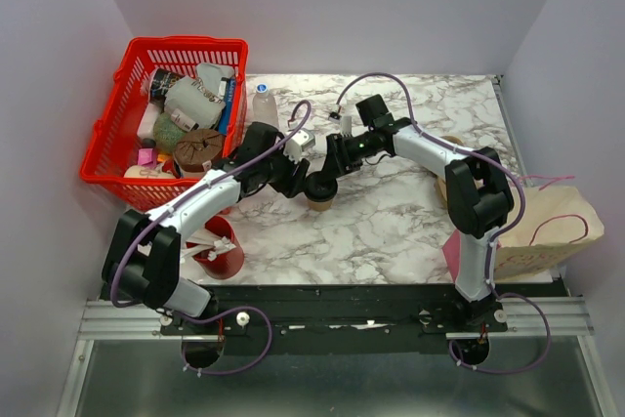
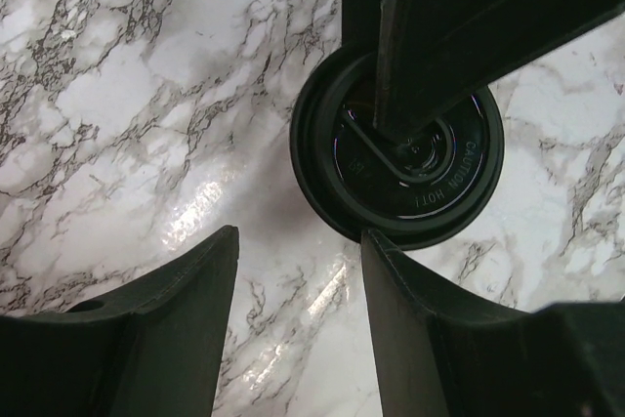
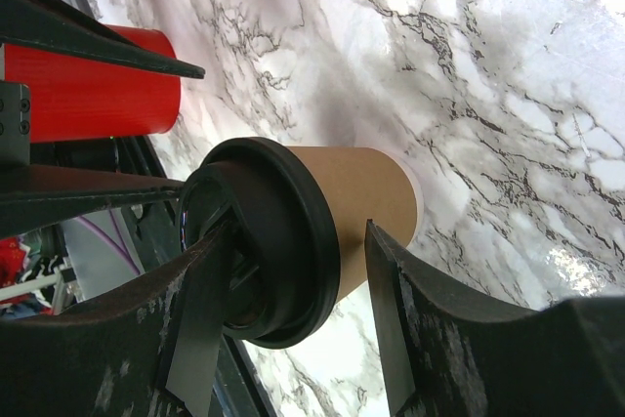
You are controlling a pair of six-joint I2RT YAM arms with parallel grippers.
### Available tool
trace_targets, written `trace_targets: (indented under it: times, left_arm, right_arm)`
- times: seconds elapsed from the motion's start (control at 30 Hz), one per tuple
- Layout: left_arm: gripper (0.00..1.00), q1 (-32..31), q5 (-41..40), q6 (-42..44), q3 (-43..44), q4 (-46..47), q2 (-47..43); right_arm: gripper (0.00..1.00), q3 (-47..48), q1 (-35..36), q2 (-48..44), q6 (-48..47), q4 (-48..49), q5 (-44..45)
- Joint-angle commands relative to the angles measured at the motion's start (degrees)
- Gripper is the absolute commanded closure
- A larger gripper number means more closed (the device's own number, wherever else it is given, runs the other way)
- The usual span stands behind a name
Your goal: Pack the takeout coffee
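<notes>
The takeout coffee (image 1: pixel 320 192), a tan paper cup with a black lid, stands upright on the marble table (image 1: pixel 391 222) between both grippers. In the right wrist view the cup (image 3: pixel 371 202) and its lid (image 3: pixel 293 261) lie between my right gripper's (image 3: pixel 293 231) open fingers. One finger lies across the lid top and the other stands in front of the cup wall. The left wrist view looks down on the lid (image 2: pixel 459 183) with that finger across it. My left gripper (image 2: pixel 299 233) is open and empty, just beside the cup. Both grippers show in the top view, the left (image 1: pixel 296 181) and the right (image 1: pixel 337 165).
A red basket (image 1: pixel 117 134) full of items stands at the back left. A red cup of white sticks (image 1: pixel 225 253) stands near the left arm's base, also in the right wrist view (image 3: pixel 98 80). A paper bag (image 1: pixel 547 231) lies at the right edge. A clear bottle (image 1: pixel 264 104) stands beside the basket.
</notes>
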Motion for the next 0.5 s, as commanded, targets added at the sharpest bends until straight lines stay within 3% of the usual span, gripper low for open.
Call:
trace_targets:
  times: [0.0,0.3,0.47]
  left_arm:
    - [0.39,0.1,-1.7,-1.9,0.7,0.8,2.7]
    - [0.4,0.0,-0.6,-4.3,-0.9,1.9,3.5]
    - [0.41,-0.1,-1.0,-4.0,-1.3,1.6,3.7]
  right_arm:
    - [0.37,-0.4,0.6,2.8,-2.6,-2.5,4.3]
    - [0.37,-1.6,0.6,2.9,-3.2,-2.1,4.2]
    - [0.36,-4.4,0.3,2.1,-6.9,2.1,-3.9]
